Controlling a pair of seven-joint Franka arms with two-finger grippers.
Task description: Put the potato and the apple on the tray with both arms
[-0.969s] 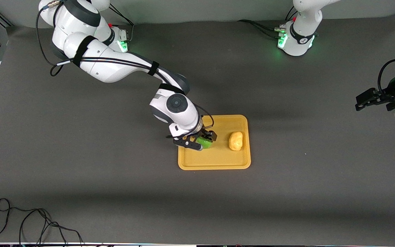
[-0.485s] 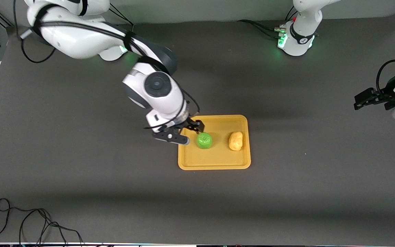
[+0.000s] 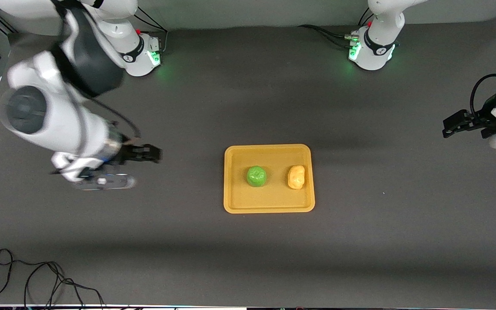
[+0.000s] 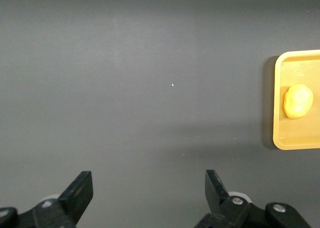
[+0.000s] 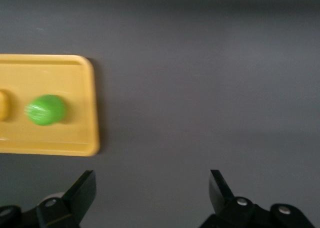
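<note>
The mustard-yellow tray (image 3: 269, 202) lies mid-table. The green apple (image 3: 256, 176) and the yellow-tan potato (image 3: 296, 177) rest on it side by side, the apple toward the right arm's end. My right gripper (image 3: 132, 167) is open and empty over bare table, well clear of the tray toward the right arm's end. Its wrist view shows the gripper (image 5: 150, 180), the apple (image 5: 45, 109) and the tray (image 5: 75, 77). My left gripper (image 3: 454, 125) is open and empty, waiting over the table's left-arm end. Its wrist view shows the gripper (image 4: 147, 180), the potato (image 4: 298, 101) and the tray (image 4: 300, 140).
A black cable (image 3: 37, 280) lies coiled at the table's near edge toward the right arm's end. The two arm bases (image 3: 142, 47) (image 3: 370, 51) stand along the edge farthest from the front camera.
My right gripper let go of the apple on the tray, rose and swung away toward the right arm's end of the table. The apple stays on the tray. The left arm barely moved.
</note>
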